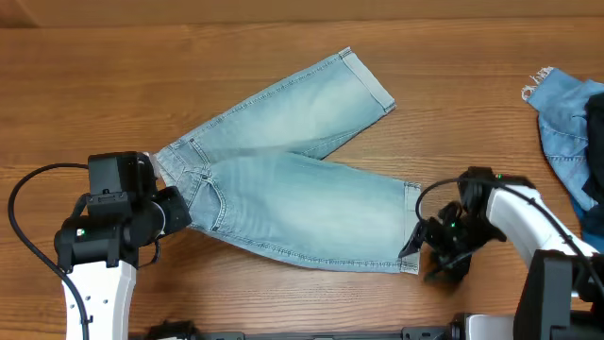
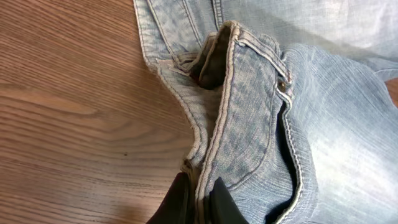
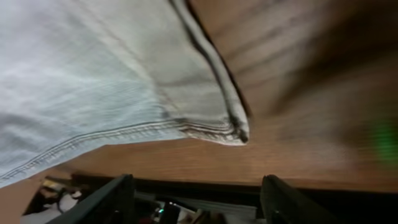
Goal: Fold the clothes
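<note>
Your pale jeans lie spread on the wooden tabletop, with the waistband at your left and the two legs fanned apart; one leg runs up toward the far right and ends in a turned cuff; the other runs straight to the right and ends in a hem just beside your right arm.

Your left end effector is closed on the waistband; its dark fingers pinch a fold of denim between them. From that pinch the band rises in a ridge, with a dark gap showing inside the opening at its far end. The pocket seam runs just to the right of the ridge.

Your right end effector is open; its fingers stand wide apart with nothing between them. The hem corner of the lower leg lies on the wood just ahead of them, not touching either finger; the stitched edge there is flat against the tabletop.

A second denim garment, medium blue with a frayed white edge, sits at the far right of the tabletop, well apart from the jeans; part of it runs out of the overhead view.
</note>
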You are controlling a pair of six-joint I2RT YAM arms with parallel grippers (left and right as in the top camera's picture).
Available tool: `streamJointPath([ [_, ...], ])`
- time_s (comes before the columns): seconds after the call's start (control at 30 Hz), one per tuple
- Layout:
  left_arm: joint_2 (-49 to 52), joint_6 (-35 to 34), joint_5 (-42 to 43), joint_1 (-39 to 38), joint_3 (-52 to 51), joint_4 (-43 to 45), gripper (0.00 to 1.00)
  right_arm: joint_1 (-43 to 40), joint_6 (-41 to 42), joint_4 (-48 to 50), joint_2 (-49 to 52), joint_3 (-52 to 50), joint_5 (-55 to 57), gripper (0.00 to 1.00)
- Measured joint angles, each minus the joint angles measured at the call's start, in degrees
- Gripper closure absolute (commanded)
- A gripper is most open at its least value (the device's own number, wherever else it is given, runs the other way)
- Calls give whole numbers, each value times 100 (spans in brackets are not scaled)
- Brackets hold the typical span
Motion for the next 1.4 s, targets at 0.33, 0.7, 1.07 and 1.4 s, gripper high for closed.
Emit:
streamJointPath([
  [0.33, 0, 2, -2, 0, 0, 22, 96, 0, 839, 1213, -9, -896, -494, 36],
  [0.7, 0, 31, 42, 0, 0, 87, 96, 0, 1279, 1681, -76, -990, -883, 36],
  [1.07, 0, 46, 61, 0, 0, 98, 96, 2, 1300, 1416, -76, -527, 22, 35],
  [1.4, 0, 46, 61, 0, 0, 109, 96, 0, 1342, 1303, -76, -361, 433, 35],
])
